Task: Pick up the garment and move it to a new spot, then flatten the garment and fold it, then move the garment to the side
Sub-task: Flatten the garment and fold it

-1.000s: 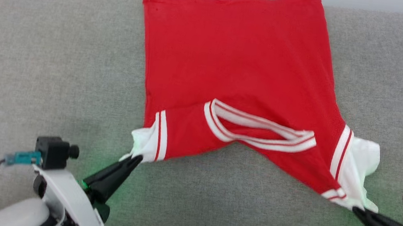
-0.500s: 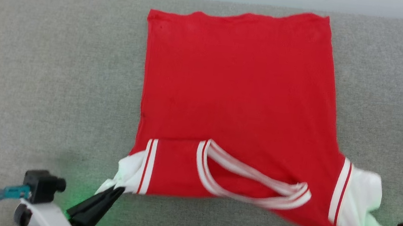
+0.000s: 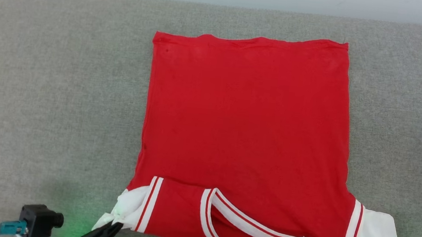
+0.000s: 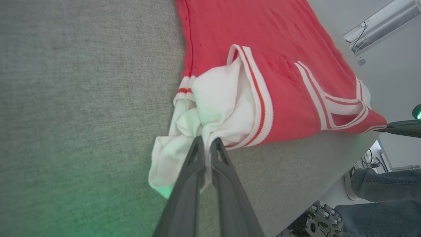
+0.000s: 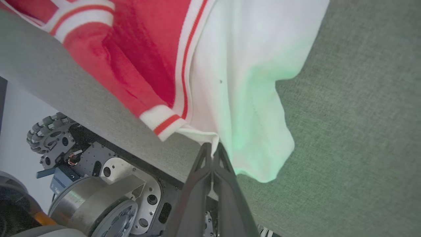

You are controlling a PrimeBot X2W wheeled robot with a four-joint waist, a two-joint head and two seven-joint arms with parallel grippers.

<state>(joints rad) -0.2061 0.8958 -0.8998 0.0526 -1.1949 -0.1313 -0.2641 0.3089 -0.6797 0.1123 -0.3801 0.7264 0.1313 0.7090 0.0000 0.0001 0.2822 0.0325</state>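
Observation:
The garment (image 3: 245, 130), a red shirt with white sleeves and striped trim, lies plain side up on the grey padded table (image 3: 49, 89), collar toward me. My left gripper (image 3: 115, 225) is shut on the bunched white left sleeve (image 4: 210, 108), its fingers (image 4: 189, 171) pinching the cloth. My right gripper (image 5: 212, 148) is shut on the edge of the white right sleeve (image 5: 250, 82) near the table's front edge. In the left wrist view the right gripper's dark tip (image 4: 399, 128) shows beside the garment's far shoulder.
The table's front edge (image 5: 82, 102) runs just under the right sleeve, with my wheeled base (image 5: 95, 184) below it. A person's legs (image 4: 384, 184) in jeans are beside my base. Bare grey table lies left and right of the shirt.
Both grippers have pulled the sleeves toward me, drawing the shirt closer and flatter on the table. The sagging shoulder line has straightened. The head view has shifted as well.

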